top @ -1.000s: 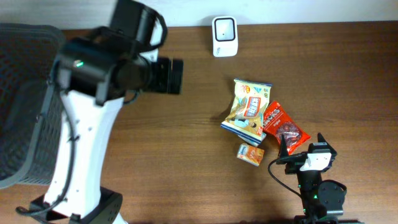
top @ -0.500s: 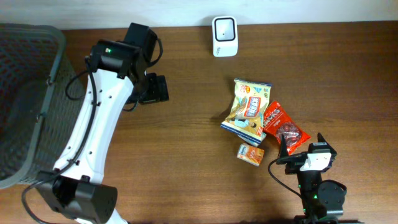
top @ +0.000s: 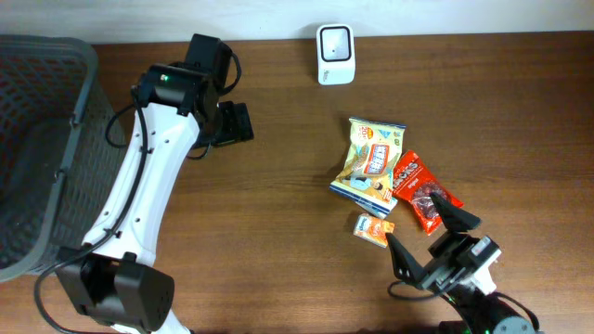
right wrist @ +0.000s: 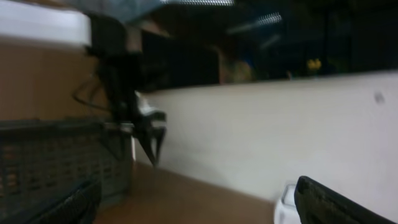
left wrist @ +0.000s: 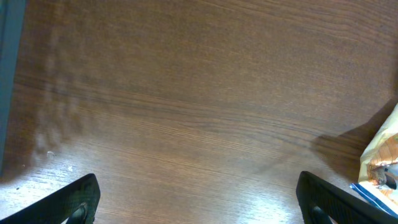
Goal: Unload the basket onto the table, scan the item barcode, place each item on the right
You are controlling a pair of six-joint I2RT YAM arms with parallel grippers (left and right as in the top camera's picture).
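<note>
Three snack items lie right of centre: a yellow snack bag (top: 371,160), a red packet (top: 420,190) and a small orange box (top: 374,229). The white barcode scanner (top: 334,42) stands at the table's far edge. My right gripper (top: 432,239) is open and tilted up just in front of the red packet, holding nothing. My left gripper (top: 234,122) hovers open over bare wood, well left of the items. In the left wrist view the left gripper (left wrist: 199,200) is empty, with the yellow bag's edge (left wrist: 380,158) at the right.
A dark mesh basket (top: 37,139) fills the left side of the table. The right wrist view is blurred, with the right gripper (right wrist: 199,202), the basket (right wrist: 56,162), the white wall (right wrist: 273,130) and the scanner's corner (right wrist: 285,198) in it.
The left arm dropped away from the camera and settled over the table's upper left. The right gripper has just lifted and tilted upward, spreading into view beside the red packet.
</note>
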